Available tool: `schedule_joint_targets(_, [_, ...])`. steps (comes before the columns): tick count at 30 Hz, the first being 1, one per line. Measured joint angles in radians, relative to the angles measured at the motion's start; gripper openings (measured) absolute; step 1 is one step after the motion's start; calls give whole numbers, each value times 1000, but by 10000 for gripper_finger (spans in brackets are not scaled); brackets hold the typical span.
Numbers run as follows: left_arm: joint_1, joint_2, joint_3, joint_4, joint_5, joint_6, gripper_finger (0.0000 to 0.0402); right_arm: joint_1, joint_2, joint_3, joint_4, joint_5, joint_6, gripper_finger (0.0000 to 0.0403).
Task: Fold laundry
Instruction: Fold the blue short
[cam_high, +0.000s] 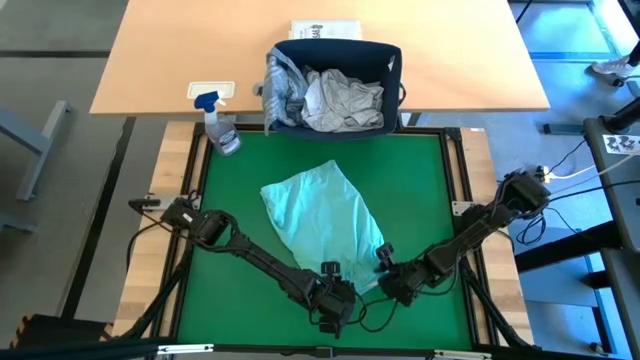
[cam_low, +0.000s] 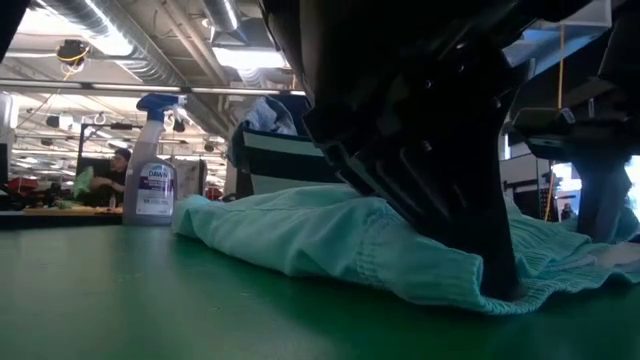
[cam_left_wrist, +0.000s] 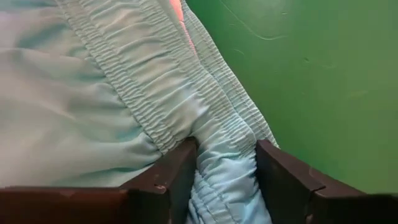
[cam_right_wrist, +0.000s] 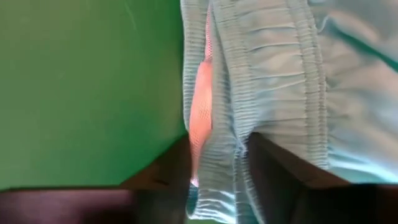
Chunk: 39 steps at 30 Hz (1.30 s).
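L gripper (cam_high: 335, 297) sits at the near edge of the mat (cam_high: 230, 290), fingers (cam_left_wrist: 171, 171) either side of the gathered waistband of the mint garment (cam_high: 325, 215), w/ fabric bunched between them; jaws partway in, touching the band on both sides. R gripper (cam_high: 392, 280) is just beside it at the same hem, its jaws also straddling a fold of the elastic band (a pink-orange mesh strip shows at the band's inner edge in the R wrist view), narrow gap, cloth filling it. Mint garment lies flat-ish on the green mat, running diagonally from mid-mat down to both grippers. Beyond the mat's far edge: navy basket (cam_high: 340, 60) on the wood table (cam_high: 170, 50), holding grey and white clothes (cam_high: 340, 100). Spray bottle (cam_high: 220, 125) stands at the mat's far left corner.
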Motion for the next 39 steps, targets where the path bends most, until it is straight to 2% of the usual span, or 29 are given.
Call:
schedule_joint_targets(4, [0, -9, -1, 1, 2, 0, 115, -1, 2, -1, 0, 19, -3, 31])
schedule_joint_targets(6, [0, -14, 2, -2, 5, -12, 106, -1, 2, -1, 0, 18, -2, 14])
schedule_joint_targets(11, [0, -35, 39, -19, 35, -100, 118, -3, 3, -3, 16, 18, 28, 28])
schedule_joint_targets(16, [-11, -40, 79, -11, 71, -131, 168, -3, 3, -3, 17, 17, 50, 7])
schedule_joint_targets(20, [-19, -39, 63, -30, 43, -134, 209, -3, 3, -4, 21, 14, 69, 15])
schedule_joint_targets(24, [-22, -16, 28, -16, 57, -133, 231, -4, 3, -5, 32, 13, 80, 14])
schedule_joint_targets(31, [-30, 27, 14, -16, 54, -99, 235, -4, 4, -5, 37, 11, 82, 16])
schedule_joint_targets(34, [-36, 39, 16, -29, 20, -75, 232, -4, 4, -5, 38, 12, 83, 17])
schedule_joint_targets(39, [-49, 48, 17, -45, -20, -5, 180, -3, 4, -6, 39, 13, 84, 14])
